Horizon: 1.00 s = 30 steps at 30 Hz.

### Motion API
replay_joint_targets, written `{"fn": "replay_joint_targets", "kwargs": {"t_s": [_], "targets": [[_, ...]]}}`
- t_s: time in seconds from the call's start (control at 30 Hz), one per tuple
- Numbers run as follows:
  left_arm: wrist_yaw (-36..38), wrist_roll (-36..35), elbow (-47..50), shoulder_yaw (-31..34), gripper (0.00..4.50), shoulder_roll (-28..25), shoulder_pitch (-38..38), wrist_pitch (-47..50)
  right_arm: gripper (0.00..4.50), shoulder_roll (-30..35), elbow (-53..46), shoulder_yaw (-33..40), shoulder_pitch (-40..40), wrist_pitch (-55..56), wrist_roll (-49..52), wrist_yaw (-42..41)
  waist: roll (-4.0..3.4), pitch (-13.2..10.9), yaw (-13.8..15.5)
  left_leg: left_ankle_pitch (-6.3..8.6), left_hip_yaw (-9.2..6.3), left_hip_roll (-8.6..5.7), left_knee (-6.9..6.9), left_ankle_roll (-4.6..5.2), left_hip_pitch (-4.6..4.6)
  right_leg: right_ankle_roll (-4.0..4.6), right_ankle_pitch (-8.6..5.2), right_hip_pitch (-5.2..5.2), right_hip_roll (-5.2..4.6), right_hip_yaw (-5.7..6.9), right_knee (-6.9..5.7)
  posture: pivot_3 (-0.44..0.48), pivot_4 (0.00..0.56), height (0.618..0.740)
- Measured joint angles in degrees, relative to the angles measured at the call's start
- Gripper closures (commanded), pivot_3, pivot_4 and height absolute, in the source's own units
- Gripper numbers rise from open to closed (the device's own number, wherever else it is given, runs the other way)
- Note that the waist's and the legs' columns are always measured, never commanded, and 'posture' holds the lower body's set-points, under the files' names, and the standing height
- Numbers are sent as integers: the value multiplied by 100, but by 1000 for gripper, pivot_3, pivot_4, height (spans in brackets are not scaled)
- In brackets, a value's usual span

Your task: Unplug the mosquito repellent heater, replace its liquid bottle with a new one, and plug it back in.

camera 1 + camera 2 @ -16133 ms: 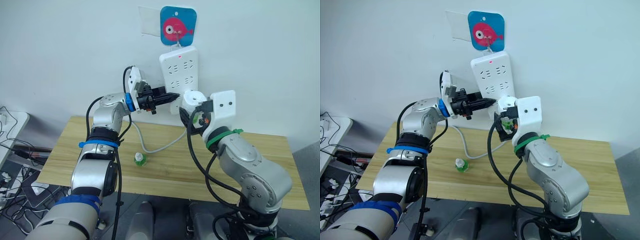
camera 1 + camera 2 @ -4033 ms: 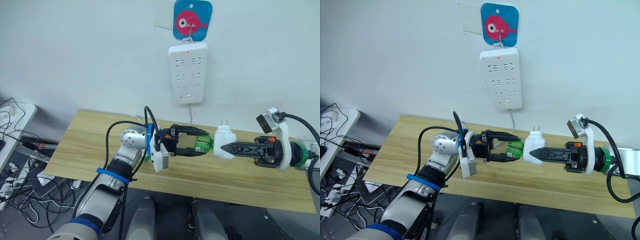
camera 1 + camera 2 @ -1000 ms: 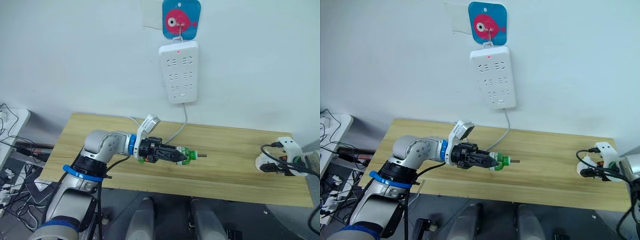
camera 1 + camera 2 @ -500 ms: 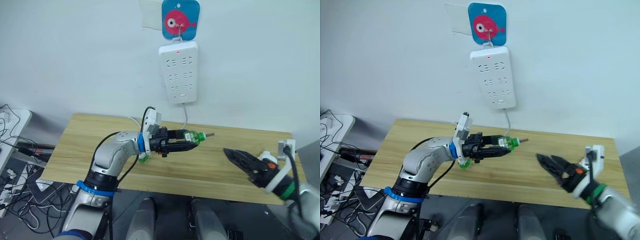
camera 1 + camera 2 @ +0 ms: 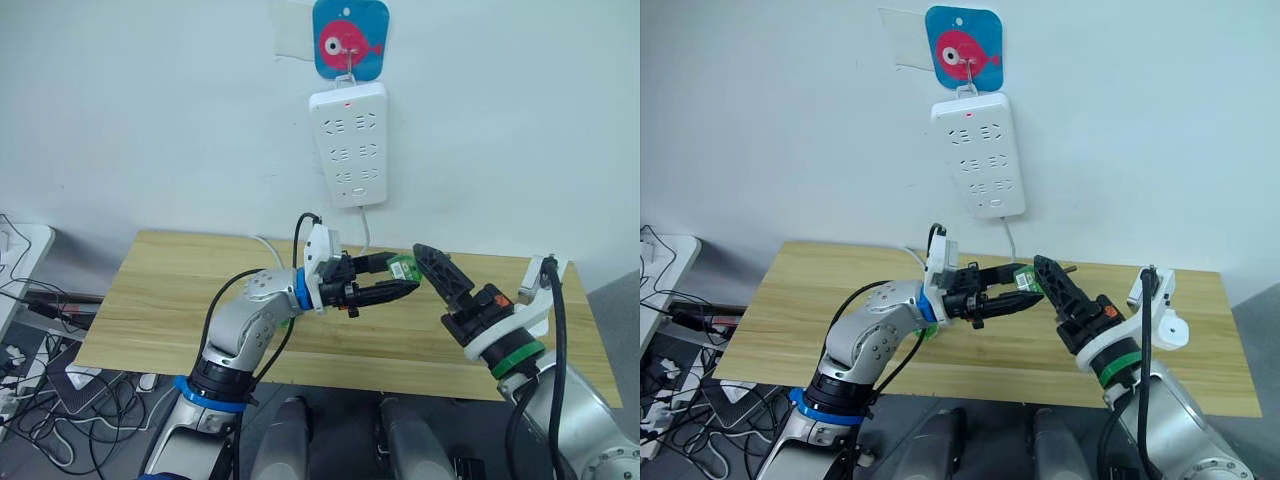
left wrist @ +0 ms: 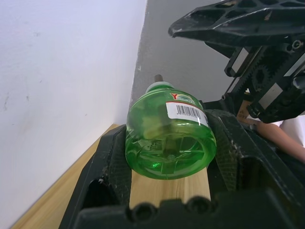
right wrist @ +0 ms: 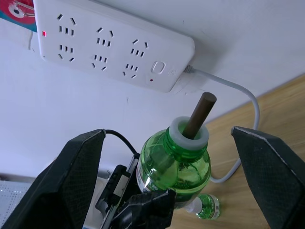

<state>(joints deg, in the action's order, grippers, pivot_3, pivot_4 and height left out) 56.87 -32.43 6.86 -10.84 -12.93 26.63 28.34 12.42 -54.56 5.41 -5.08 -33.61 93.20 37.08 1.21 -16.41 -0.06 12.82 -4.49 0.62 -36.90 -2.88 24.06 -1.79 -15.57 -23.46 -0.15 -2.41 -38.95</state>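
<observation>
The left gripper (image 5: 400,282) pinches a green bottle (image 6: 167,140) between its 2 black fingers (image 6: 110,157), holding it up above the wooden table (image 5: 150,290). The bottle lies on its side, with its white neck and dark wick (image 7: 199,113) pointing right, toward the right gripper (image 5: 1048,273).

The right gripper is spread wide. Its 2 fingers (image 7: 78,162) stand on either side of the bottle's neck and do not touch it.

A second small green bottle (image 7: 208,204) lies on the table under the left arm.

On the far wall hangs a long white power strip (image 5: 348,145), below a blue card with a pink fish (image 5: 349,40). Its grey cord (image 5: 1012,244) runs down to the table.
</observation>
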Motion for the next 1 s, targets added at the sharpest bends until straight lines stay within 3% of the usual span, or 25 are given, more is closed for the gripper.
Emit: {"fn": "replay_joint_targets", "kwargs": {"t_s": [0.1, 0.2, 0.47, 0.67, 0.87, 0.9, 1.0], "targets": [[-3, -2, 73, -10, 2252, -43, -23, 14, 65, -32, 123, -185, -49, 248, -191, -4, 0, 0, -1, 0, -1, -1, 0, 0, 2, 1, -1, 0, 0, 0, 0, 104, 245, 740], [-38, -18, 250, -10, 2252, -77, -130, 45, 630, -24, 154, -357, -98, 457, -319, -4, 0, 0, -2, 0, 0, -1, 1, 0, 1, 2, -1, 0, -1, -2, 1, 104, 245, 740], [-206, -38, 450, -20, 2252, -46, -255, 218, 3608, 26, 158, -704, -71, 836, -535, 10, 0, 1, -1, 0, -3, -1, -1, 0, 2, 3, -1, 0, -1, -3, 1, 104, 245, 740], [-245, -55, 551, -18, 2252, -54, -355, 235, 3671, 143, 158, -851, -40, 982, -539, 49, 0, 1, -2, 0, -3, 0, -1, 0, 2, 4, -1, 0, -1, -5, 1, 97, 244, 740], [-231, -11, 593, -156, 242, -133, -342, 245, 3671, 413, 201, -889, 146, 1033, -536, 51, 0, 1, -1, 0, -1, -2, -1, 0, 2, 4, -1, 0, -2, -3, 1, 110, 252, 740], [-200, 16, 591, -221, 24, -174, -328, 224, 3671, 527, 208, -852, 161, 1037, -525, 34, 0, 1, -1, 0, -2, -2, -1, 0, 2, 4, -1, 1, -2, -3, 1, 118, 255, 740], [-56, 173, 533, -240, 0, -408, -261, 68, 3671, 930, 391, -590, 164, 1033, -539, -157, 0, 1, 6, 0, 1, -2, -1, 0, 0, 5, 0, 1, -1, -1, 0, 135, 265, 740]]}}
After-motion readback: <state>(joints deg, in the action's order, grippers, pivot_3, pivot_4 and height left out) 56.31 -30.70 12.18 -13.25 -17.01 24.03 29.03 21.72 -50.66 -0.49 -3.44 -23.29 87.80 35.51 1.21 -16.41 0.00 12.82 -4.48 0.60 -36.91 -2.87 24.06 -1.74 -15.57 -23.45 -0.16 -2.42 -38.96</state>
